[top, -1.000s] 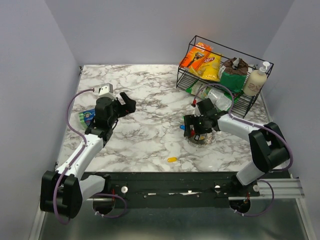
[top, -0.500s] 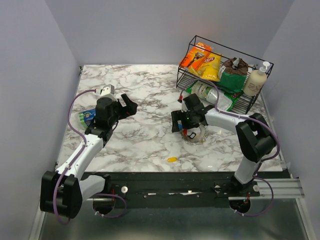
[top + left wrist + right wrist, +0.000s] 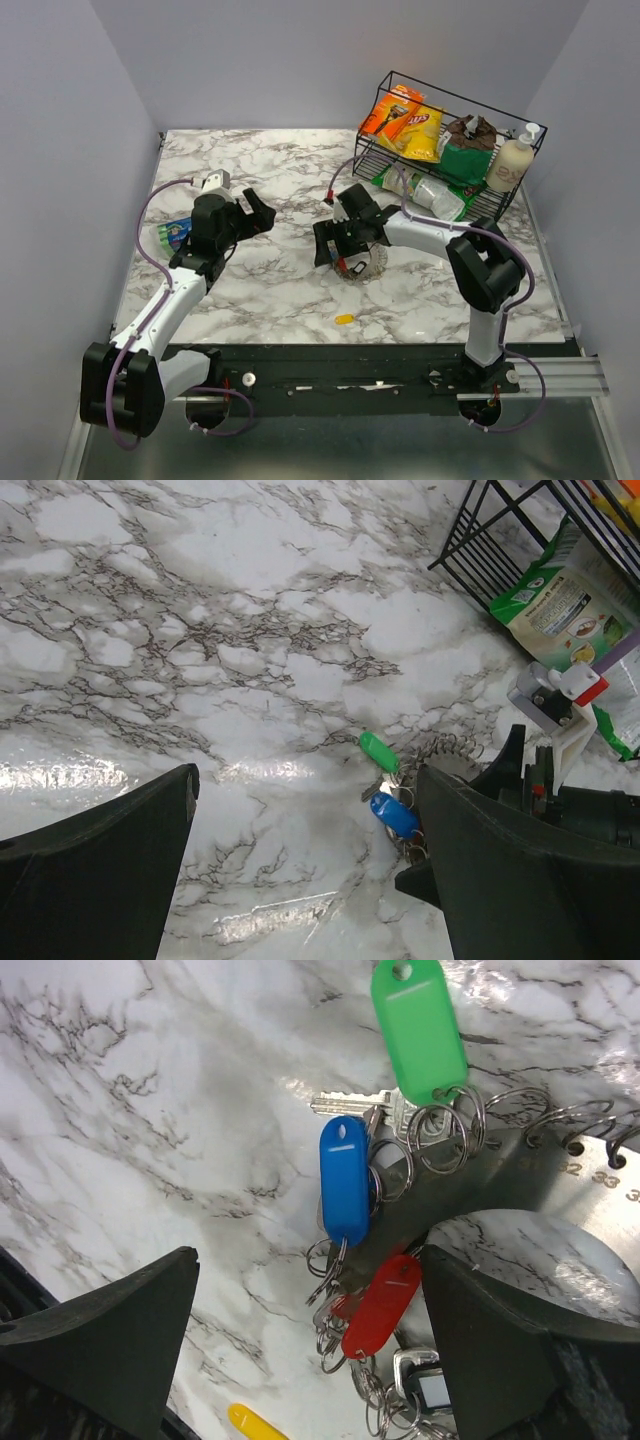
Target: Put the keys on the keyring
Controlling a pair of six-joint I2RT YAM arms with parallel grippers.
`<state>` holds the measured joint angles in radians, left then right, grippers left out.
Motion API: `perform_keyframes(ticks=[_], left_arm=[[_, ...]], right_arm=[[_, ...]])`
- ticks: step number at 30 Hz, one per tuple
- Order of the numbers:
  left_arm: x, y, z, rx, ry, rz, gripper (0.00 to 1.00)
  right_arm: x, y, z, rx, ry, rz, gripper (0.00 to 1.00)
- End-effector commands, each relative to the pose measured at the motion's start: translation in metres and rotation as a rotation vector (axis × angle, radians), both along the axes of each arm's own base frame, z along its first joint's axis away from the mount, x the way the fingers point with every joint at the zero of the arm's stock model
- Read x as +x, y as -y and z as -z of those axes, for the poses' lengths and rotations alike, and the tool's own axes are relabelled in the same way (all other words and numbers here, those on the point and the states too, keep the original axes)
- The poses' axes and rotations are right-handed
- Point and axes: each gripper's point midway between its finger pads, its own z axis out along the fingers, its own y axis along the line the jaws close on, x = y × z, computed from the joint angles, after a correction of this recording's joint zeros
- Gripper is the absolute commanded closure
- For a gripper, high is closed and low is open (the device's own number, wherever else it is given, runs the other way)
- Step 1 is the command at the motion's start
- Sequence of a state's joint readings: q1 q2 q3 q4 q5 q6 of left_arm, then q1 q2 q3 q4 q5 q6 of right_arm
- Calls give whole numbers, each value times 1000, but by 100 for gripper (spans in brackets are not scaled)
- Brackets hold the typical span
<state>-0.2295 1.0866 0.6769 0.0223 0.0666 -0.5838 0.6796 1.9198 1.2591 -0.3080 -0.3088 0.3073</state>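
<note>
Keys at keyring, stamped numbers visible only from right wrist

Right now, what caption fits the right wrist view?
Open right gripper hovers above green key, blue key and red key by the keyring on a marble table.

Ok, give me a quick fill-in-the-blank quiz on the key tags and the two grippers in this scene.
1. In the right wrist view, the tag hanging between the green tag and the red tag is ____.
2. The lone tag lying on the table nearest the arm bases is ____.
3. The left gripper and the right gripper both have their jaws ____.
4. The gripper above the keyring is the ____ one.

Missing words: blue; yellow; open; right.
</note>
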Motion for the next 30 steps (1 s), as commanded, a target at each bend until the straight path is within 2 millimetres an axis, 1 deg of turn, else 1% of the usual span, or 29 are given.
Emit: perform_keyframes(ticks=[1, 2, 4, 5, 6, 7, 8, 9, 11, 13, 15, 16, 17, 18, 19, 20, 21, 22, 23, 24, 25, 27, 28, 29, 30], left_arm=[[-1, 3, -17, 0, 33, 24, 1], [-1, 4, -17, -4, 32, 26, 1], [-2, 6, -14, -14, 26, 32, 1], [-2, 8, -15, -25, 25, 40, 1], [-2, 9, -14, -28, 22, 45, 1], [-2, 11, -11, -35, 17, 52, 1], [-2, 12, -12, -43, 22, 56, 1], [-2, 14, -10, -50, 15, 63, 1], [-3, 16, -9, -60, 14, 71, 1], [-4, 18, -6, -65, 6, 84, 1], [-5, 19, -6, -64, 7, 93, 1], [-5, 21, -6, -59, 7, 105, 1], [-6, 21, -5, -56, 4, 111, 1], [-7, 21, -5, -55, 1, 114, 1], [-7, 22, -7, -55, 4, 121, 1], [-8, 22, -7, -53, 2, 125, 1], [-9, 23, -7, -51, 5, 131, 1], [-9, 23, -7, -50, 7, 135, 1], [-10, 24, -7, -50, 9, 143, 1], [-10, 25, -6, -49, 8, 148, 1], [-11, 26, -3, -49, 4, 156, 1], [-12, 31, 1, -54, -7, 191, 1], [-12, 33, 4, -58, -14, 199, 1], [-13, 36, 5, -66, -16, 214, 1], [-14, 41, 10, -79, -37, 241, 1]], right_arm=[[0, -10, -21, 45, 31, -13, 0], [3, -9, -34, 57, 65, -6, 0], [5, -4, -42, 50, 101, 10, 0], [6, -2, -49, 56, 121, 15, 0], [7, 0, -62, 69, 152, 27, 0], [7, 5, -64, 61, 168, 39, 0], [8, 6, -70, 67, 189, 48, 0], [10, 10, -82, 78, 222, 61, 0], [12, 20, -84, 58, 248, 93, 0], [17, 33, -94, 56, 279, 138, 0], [18, 49, -89, 41, 273, 185, 0], [23, 60, -95, 47, 281, 235, 0], [22, 70, -86, 35, 269, 256, 0], [22, 77, -85, 36, 266, 274, 0], [26, 91, -82, 40, 250, 313, 0], [27, 100, -87, 55, 255, 334, 0], [21, 111, -77, 46, 229, 352, 0], [25, 127, -76, 54, 216, 390, 0], [25, 136, -82, 72, 234, 413, 0], [18, 147, -71, 60, 210, 430, 0], [21, 161, -70, 54, 214, 471, 0], [17, 170, -73, 58, 228, 489, 0], [13, 174, -69, 49, 225, 494, 0], [10, 173, -68, 51, 220, 491, 0], [8, 173, -69, 56, 220, 491, 0]])
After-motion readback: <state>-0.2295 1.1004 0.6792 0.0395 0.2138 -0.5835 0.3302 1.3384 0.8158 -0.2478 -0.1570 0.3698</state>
